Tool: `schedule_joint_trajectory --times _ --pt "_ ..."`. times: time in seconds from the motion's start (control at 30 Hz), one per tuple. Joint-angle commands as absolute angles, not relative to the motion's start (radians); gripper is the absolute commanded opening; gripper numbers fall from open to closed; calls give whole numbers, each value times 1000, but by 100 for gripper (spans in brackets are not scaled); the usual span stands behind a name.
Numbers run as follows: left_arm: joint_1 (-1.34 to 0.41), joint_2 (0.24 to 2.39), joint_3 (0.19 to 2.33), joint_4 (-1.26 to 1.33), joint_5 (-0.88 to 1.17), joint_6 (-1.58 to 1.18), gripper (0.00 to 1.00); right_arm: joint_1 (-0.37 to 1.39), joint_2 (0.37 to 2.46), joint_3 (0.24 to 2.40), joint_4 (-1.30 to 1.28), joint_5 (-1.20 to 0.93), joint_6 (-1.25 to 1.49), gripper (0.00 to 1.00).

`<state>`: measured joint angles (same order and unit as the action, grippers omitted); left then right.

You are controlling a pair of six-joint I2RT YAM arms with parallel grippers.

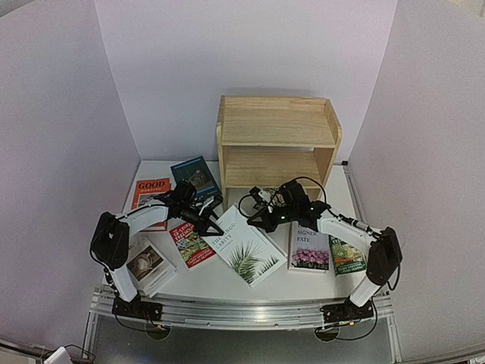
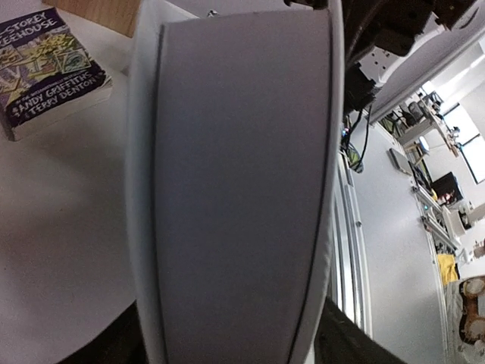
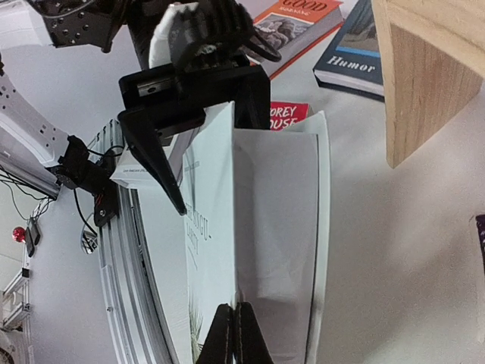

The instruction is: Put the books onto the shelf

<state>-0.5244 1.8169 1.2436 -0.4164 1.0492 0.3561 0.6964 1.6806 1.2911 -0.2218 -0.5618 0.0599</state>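
One book in hand: white palm-leaf book (image 1: 246, 250), on the table before the shelf (image 1: 276, 133).
Left gripper (image 1: 211, 224): jaws astride its edge; a pinch cannot be told.
Right gripper (image 3: 233, 337): clenched, tips against the book.
Next: firm pinch, then lift shelfward.

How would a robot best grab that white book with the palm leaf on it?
Probably by the white book's short end nearest the left gripper, coming from the left, one finger each side. The right gripper's shut tips seem to prop it off the table, leaving that thin edge free to pinch.
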Motion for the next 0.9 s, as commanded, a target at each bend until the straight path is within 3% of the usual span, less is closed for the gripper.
schedule_joint_trajectory --times 0.0,0.1,0.2,0.33,0.37,0.4,0.57,0.7,0.87 --pt "-528 1826 1357 -586 1149 474 57 701 1678 1372 -192 -599 -31 0" --pt "-528 1810 1377 -615 1145 471 41 702 1692 1397 -193 -568 -37 0" --pt "-528 1785 1398 -612 1112 386 33 701 1681 1403 -193 -465 -29 4" --pt "-528 1721 1399 -555 985 187 26 710 1607 1378 -192 -226 -2 54" --pt "-528 1698 1409 -556 948 134 24 725 1577 1371 -192 -137 16 64" --pt "-528 1676 1422 -572 923 102 21 749 1552 1371 -192 -77 16 68" --pt "-524 1595 1518 -789 764 44 15 924 1503 1408 -189 208 -67 73" --pt "-477 1524 1513 -885 663 -147 17 1089 1557 1448 -147 403 -161 74" --pt "-364 1439 1462 -938 586 -342 20 1211 1674 1449 4 447 -190 74"
